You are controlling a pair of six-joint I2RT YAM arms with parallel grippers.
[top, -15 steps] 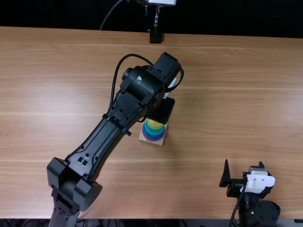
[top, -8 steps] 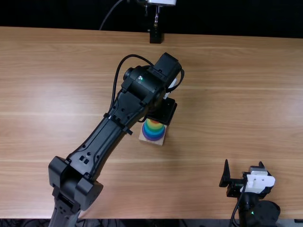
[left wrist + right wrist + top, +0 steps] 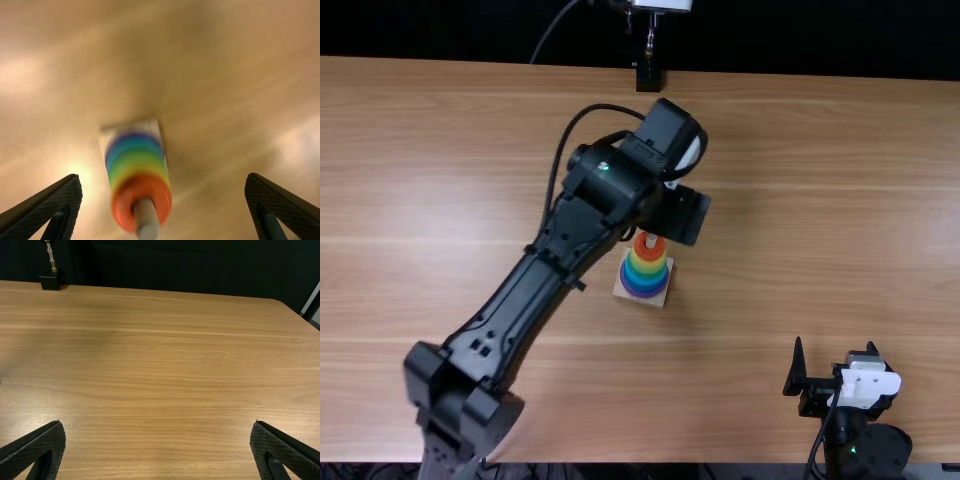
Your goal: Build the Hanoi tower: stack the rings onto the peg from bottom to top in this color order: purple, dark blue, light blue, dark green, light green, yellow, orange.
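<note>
My left gripper point(image 3: 682, 212) is over the table just behind the ring stack, and in the left wrist view the left gripper point(image 3: 163, 200) is open, its fingers wide apart. In the top view the stack stands on a pale square base point(image 3: 655, 301): purple ring point(image 3: 643, 291) lowest, blue and green bands above, then a yellow ring point(image 3: 649, 266) and an orange ring point(image 3: 649, 249) on top. The peg point(image 3: 146, 220) pokes up through the orange ring point(image 3: 125, 203). At the near right, my right gripper point(image 3: 834, 366) is open; the right gripper point(image 3: 157, 447) holds nothing.
A black clamp mount point(image 3: 649, 76) with a metal post stands at the middle of the table's far edge. The left arm stretches from the near left across the wooden table point(image 3: 800, 200) to the stack.
The left gripper has shifted slightly right and back from the stack, uncovering the orange ring and the peg's tip in the top view. The right arm has kept still.
</note>
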